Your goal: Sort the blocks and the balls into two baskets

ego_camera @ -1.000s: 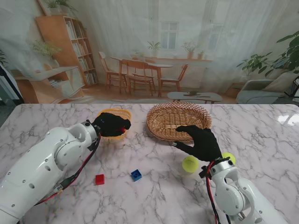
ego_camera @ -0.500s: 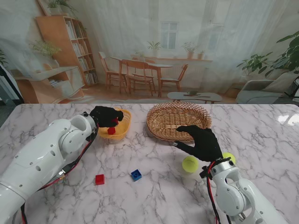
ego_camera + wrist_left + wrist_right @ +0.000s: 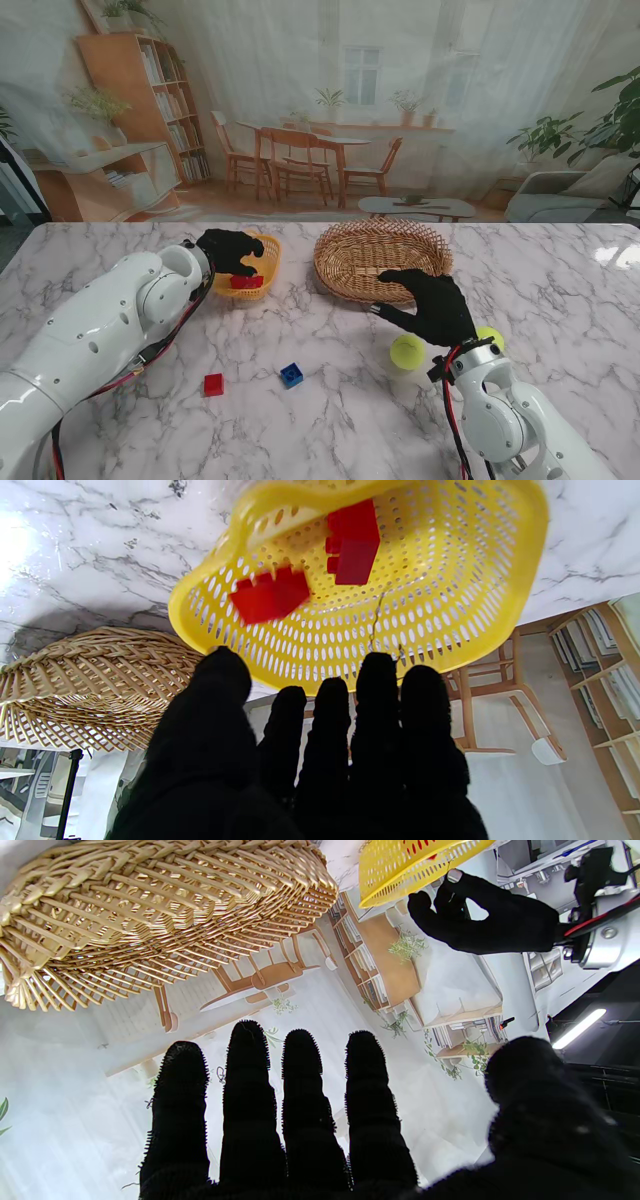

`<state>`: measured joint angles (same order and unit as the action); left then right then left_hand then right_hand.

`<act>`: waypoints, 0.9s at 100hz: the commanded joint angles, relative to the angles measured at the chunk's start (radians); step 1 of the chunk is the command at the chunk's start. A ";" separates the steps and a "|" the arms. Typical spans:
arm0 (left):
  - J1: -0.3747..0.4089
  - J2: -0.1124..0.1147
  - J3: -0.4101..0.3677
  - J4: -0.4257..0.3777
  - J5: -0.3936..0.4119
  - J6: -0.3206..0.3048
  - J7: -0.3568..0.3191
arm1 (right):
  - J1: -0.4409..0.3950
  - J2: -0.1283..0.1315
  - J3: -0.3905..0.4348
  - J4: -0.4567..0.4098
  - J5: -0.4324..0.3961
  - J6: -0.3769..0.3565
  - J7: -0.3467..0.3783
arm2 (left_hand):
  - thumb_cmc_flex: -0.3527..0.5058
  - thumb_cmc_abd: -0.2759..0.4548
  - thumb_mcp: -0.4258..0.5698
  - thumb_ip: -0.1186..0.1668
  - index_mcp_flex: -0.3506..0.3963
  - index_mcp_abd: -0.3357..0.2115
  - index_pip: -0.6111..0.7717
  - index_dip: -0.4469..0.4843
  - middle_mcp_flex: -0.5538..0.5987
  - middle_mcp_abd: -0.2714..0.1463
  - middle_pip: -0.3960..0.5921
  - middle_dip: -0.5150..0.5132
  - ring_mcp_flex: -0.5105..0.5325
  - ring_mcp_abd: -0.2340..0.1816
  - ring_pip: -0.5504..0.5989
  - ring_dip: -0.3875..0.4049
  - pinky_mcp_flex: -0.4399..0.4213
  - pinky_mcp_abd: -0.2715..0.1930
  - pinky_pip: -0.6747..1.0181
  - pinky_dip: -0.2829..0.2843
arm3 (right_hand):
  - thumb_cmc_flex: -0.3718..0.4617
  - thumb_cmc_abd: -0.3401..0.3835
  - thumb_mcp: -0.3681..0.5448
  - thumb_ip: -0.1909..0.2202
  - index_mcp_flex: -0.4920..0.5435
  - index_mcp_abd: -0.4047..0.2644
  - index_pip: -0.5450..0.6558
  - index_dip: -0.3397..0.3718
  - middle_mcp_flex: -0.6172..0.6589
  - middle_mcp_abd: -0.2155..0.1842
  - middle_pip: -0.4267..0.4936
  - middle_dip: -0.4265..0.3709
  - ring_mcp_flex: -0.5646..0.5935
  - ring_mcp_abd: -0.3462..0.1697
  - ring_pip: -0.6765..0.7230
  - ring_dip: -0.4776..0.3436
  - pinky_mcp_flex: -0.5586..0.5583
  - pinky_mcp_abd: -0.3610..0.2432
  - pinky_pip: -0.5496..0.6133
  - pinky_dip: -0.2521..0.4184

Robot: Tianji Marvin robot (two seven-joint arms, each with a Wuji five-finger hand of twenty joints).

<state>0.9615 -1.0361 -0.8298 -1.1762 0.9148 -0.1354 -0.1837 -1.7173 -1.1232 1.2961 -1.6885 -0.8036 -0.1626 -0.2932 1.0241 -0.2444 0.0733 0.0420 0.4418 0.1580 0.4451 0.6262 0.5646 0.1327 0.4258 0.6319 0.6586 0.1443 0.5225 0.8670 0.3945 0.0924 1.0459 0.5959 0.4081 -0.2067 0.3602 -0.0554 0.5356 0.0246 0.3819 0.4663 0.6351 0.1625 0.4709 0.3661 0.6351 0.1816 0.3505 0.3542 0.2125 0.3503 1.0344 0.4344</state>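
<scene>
My left hand (image 3: 232,250) hovers open over the left side of the yellow plastic basket (image 3: 270,262), holding nothing. In the left wrist view two red blocks lie in the basket (image 3: 450,580): one (image 3: 355,542) lies still, the other (image 3: 270,595) is blurred. The stand view shows red (image 3: 246,282) inside the basket. On the table nearer to me lie a red block (image 3: 213,384) and a blue block (image 3: 291,375). My right hand (image 3: 430,303) hangs open beside the wicker basket (image 3: 350,285), close to two yellow-green balls (image 3: 407,351) (image 3: 489,338).
The wicker basket (image 3: 150,915) shows nothing inside in the stand view. The two baskets stand side by side at the far middle of the marble table. The right wrist view catches my left hand (image 3: 485,915) by the yellow basket (image 3: 415,865).
My left hand let go of a red block, which dropped into the yellow basket; the hand also moved forward and lower. The right hand has not moved.
</scene>
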 commanded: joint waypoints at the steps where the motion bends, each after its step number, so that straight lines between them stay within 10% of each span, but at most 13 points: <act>1: 0.002 -0.001 -0.005 -0.003 0.001 -0.012 -0.022 | -0.004 -0.001 0.000 0.001 0.000 0.001 0.001 | -0.036 0.024 -0.027 0.007 -0.027 0.028 -0.065 -0.056 -0.054 0.026 -0.052 -0.073 -0.037 0.027 -0.054 -0.043 -0.033 0.000 -0.032 -0.005 | 0.009 0.040 -0.016 0.023 0.003 -0.023 -0.012 0.001 0.011 -0.008 -0.023 0.009 0.015 0.014 -0.056 0.008 -0.012 0.022 -0.015 0.008; 34: 0.075 0.011 -0.112 -0.077 0.082 -0.080 0.004 | -0.002 -0.001 -0.001 -0.001 0.005 0.007 0.008 | -0.059 0.040 -0.047 0.002 0.009 0.032 -0.117 -0.079 -0.062 0.031 -0.103 -0.138 -0.075 0.045 -0.101 -0.108 -0.084 0.032 -0.070 -0.010 | 0.010 0.040 -0.017 0.023 0.004 -0.023 -0.012 0.001 0.012 -0.007 -0.023 0.009 0.016 0.014 -0.056 0.008 -0.013 0.022 -0.015 0.008; 54: 0.164 0.022 -0.224 -0.194 0.163 -0.161 0.007 | -0.002 0.000 -0.002 -0.001 0.004 0.007 0.009 | -0.097 0.080 -0.077 -0.010 0.022 0.012 -0.181 -0.105 -0.065 0.043 -0.223 -0.269 -0.124 0.063 -0.236 -0.289 -0.177 0.084 -0.205 -0.063 | 0.009 0.041 -0.017 0.023 0.005 -0.022 -0.012 0.001 0.012 -0.007 -0.024 0.009 0.016 0.014 -0.056 0.008 -0.012 0.022 -0.015 0.008; 90: 0.301 0.030 -0.339 -0.370 0.227 -0.346 0.026 | -0.010 0.000 0.003 -0.007 0.005 0.015 0.013 | -0.194 0.134 -0.088 -0.032 -0.073 0.029 -0.322 -0.188 -0.152 0.085 -0.344 -0.372 -0.193 0.076 -0.291 -0.373 -0.219 0.086 -0.290 -0.100 | 0.010 0.043 -0.018 0.022 0.011 -0.022 -0.012 0.001 0.014 -0.003 -0.027 0.008 0.015 0.016 -0.057 0.008 -0.012 0.023 -0.015 0.009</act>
<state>1.2424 -1.0069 -1.1649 -1.5181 1.1404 -0.4628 -0.1548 -1.7185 -1.1230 1.2966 -1.6902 -0.7992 -0.1556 -0.2812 0.8458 -0.1394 -0.0093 0.0397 0.3917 0.1695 0.1425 0.4502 0.4340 0.2010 0.0996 0.2741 0.5009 0.2061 0.2563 0.5043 0.1903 0.1625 0.7806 0.5160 0.4081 -0.2067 0.3602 -0.0554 0.5357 0.0246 0.3819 0.4663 0.6351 0.1625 0.4707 0.3661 0.6351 0.1822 0.3505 0.3542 0.2125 0.3504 1.0342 0.4348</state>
